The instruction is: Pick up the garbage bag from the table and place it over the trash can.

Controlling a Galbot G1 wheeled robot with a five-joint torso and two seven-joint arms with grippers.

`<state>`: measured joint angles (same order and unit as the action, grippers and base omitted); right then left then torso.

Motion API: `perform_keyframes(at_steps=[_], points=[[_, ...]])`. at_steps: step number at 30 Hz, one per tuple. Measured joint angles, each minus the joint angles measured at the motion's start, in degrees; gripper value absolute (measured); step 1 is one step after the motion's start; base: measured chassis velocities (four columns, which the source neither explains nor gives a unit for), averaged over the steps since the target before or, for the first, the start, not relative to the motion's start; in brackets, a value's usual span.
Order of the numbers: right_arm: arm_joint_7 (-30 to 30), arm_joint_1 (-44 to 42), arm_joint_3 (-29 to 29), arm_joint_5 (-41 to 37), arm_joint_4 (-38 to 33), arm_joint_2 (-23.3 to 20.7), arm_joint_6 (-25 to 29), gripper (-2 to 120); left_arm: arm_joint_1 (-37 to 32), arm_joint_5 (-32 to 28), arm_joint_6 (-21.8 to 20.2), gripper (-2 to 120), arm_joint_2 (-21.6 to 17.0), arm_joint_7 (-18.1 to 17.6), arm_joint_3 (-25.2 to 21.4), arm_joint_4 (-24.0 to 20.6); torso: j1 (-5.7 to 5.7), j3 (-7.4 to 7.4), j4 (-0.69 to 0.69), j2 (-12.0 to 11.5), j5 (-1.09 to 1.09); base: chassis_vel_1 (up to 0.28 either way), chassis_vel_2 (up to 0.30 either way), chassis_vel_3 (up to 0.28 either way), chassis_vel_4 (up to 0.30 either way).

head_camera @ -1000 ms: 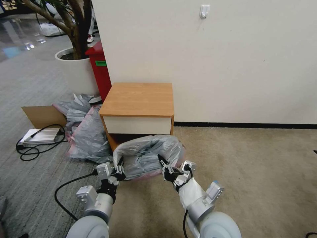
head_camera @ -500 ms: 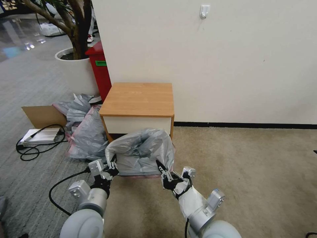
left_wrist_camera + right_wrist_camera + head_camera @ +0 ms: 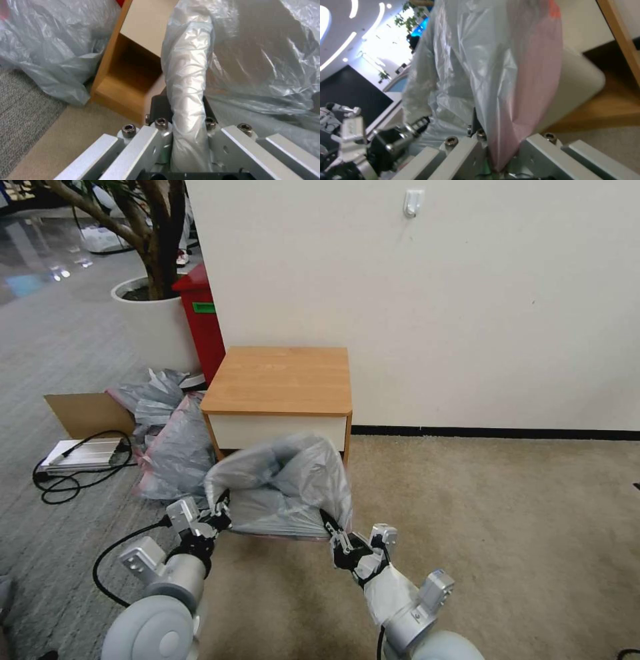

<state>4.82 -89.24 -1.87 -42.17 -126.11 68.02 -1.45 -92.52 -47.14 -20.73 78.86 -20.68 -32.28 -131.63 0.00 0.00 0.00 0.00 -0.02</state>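
Grey translucent plastic spans the foreground of the head view: the garbage bag (image 3: 283,487) hangs stretched between both grippers, low in front of the table (image 3: 280,380), its upper folds overlapping the white drawer front (image 3: 267,430); a pink-red rim strip runs along the bag's lower edge.

Far left on the grey carpet lie a cardboard sheet (image 3: 83,413), a silver device (image 3: 83,453) with a black cable, and a heap of further grey bags (image 3: 167,447) touching the table's left side; behind them stand a white planter (image 3: 157,323) and a tall red bin (image 3: 200,323).

Left gripper (image 3: 217,510): positioned at the bag's left edge; in the left wrist view the gripper (image 3: 186,125) has its fingers clamped on a rolled fold of the garbage bag (image 3: 186,75), with the table's open lower shelf (image 3: 130,75) beyond it.

Right gripper (image 3: 331,530): positioned at the bag's lower right corner; in the right wrist view the gripper (image 3: 496,140) has its fingers clamped on the pink-tinted rim of the garbage bag (image 3: 506,75); the trash can (image 3: 576,82), cream-beige with a rounded corner, sits just behind the bag, close to the table (image 3: 620,37); the left gripper (image 3: 403,135) appears farther off at the bag's opposite edge.

Beige carpet extends to the right, bounded by the white wall (image 3: 467,300) and its black baseboard.
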Motion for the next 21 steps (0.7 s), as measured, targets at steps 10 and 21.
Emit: perform_keyframes(at_steps=[10, 21], points=[[-0.1, 0.7, -0.8, 2.5, 3.6, 0.2, 0.8, 0, -0.9, -2.3, -0.5, 3, 0.3, 0.0, 0.2, -1.3, 0.0, 0.0, 0.0, 0.0, 0.03, 0.0, 0.0, 0.0, 0.0], [-2.2, -0.9, -2.7, 14.2, 5.7, -1.2, 3.6, 33, -0.7, -7.3, -2.7, 3, -0.3, -0.7, -0.7, -1.3, 0.0, 0.0, 0.0, 0.0, 0.02, 0.0, 0.0, 0.0, 0.0]])
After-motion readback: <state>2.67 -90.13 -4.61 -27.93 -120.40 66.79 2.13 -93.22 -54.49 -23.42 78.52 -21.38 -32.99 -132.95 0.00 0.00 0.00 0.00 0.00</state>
